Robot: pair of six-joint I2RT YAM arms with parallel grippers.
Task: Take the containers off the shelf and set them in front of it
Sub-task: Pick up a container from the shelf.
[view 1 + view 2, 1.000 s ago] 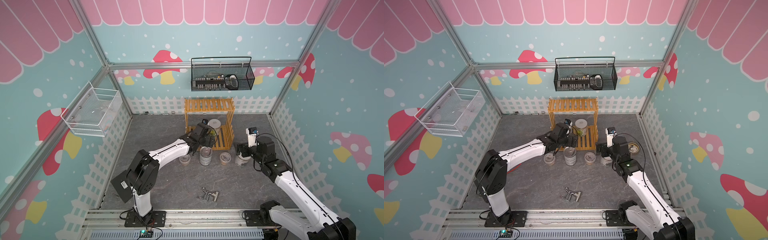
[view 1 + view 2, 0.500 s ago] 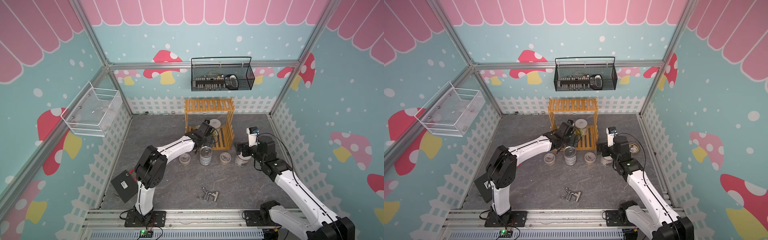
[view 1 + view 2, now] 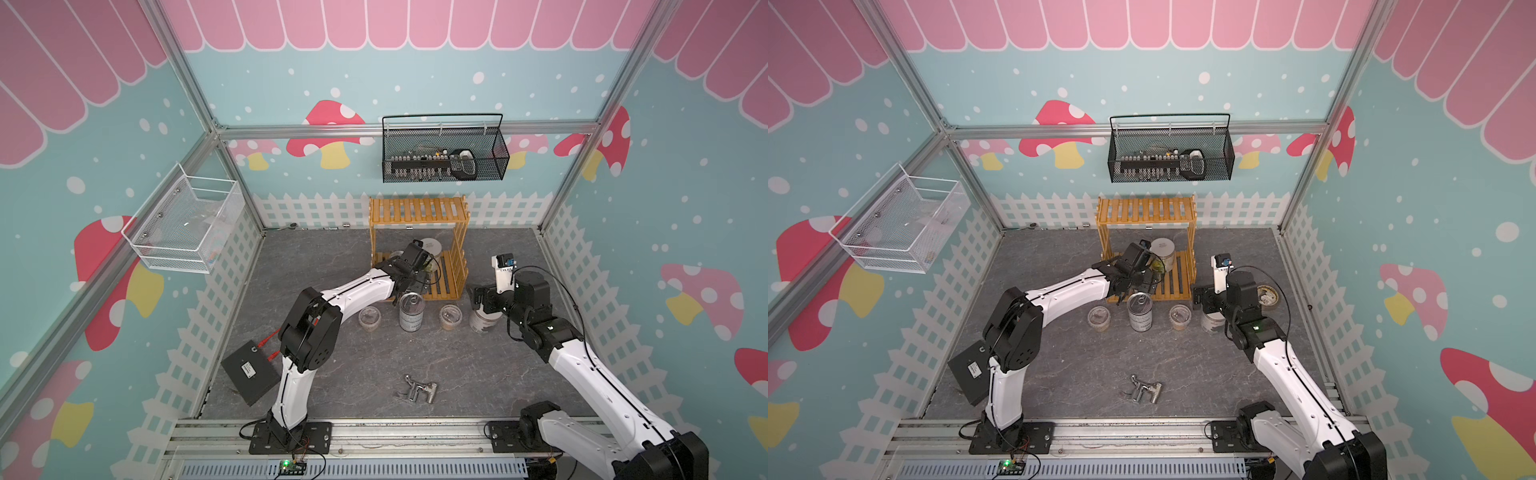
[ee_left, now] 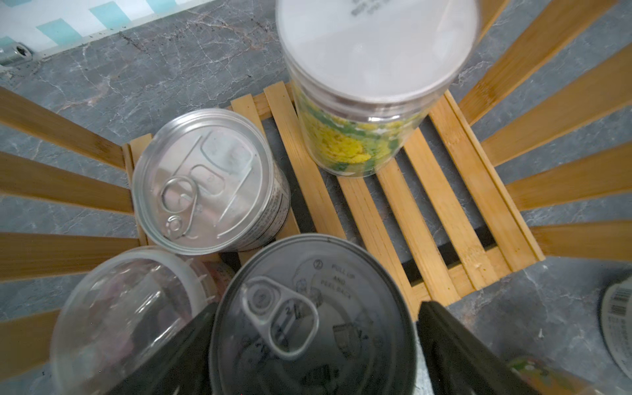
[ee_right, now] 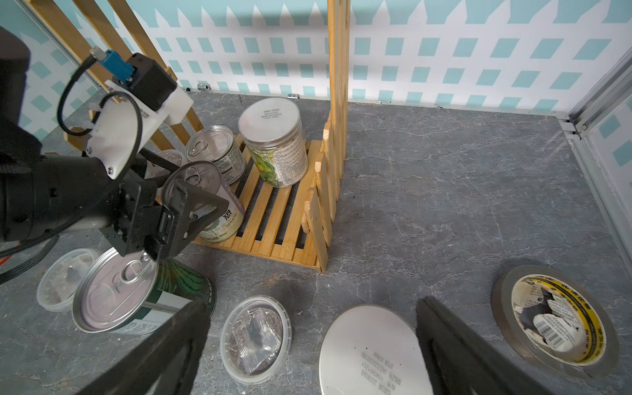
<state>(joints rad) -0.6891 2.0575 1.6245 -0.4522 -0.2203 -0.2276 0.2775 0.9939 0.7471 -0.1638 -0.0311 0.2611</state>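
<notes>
Containers: silver pull-tab cans, clear cups of brownish bits, white-lidded jars.
Shelf (image 3: 419,210), lower tier: rear can (image 4: 205,181), front can (image 4: 318,328), cup (image 4: 119,318), green-labelled jar (image 4: 372,68).
Counter (image 3: 332,365) before shelf: tall can (image 3: 411,311), two cups (image 3: 369,318), second jar (image 5: 372,352).
Left hand (image 4: 316,306): straddles front can; grip unclear.
Right hand (image 5: 311,302): wide open over second jar.

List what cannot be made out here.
Left wrist view: whether the left pincer grips the silver pull-tab tin can; its rim hides the contact.
Same view: contents of the clear lidded plastic cup, blurred.
Both top views: contents of the black wire-mesh basket, too small.
</notes>
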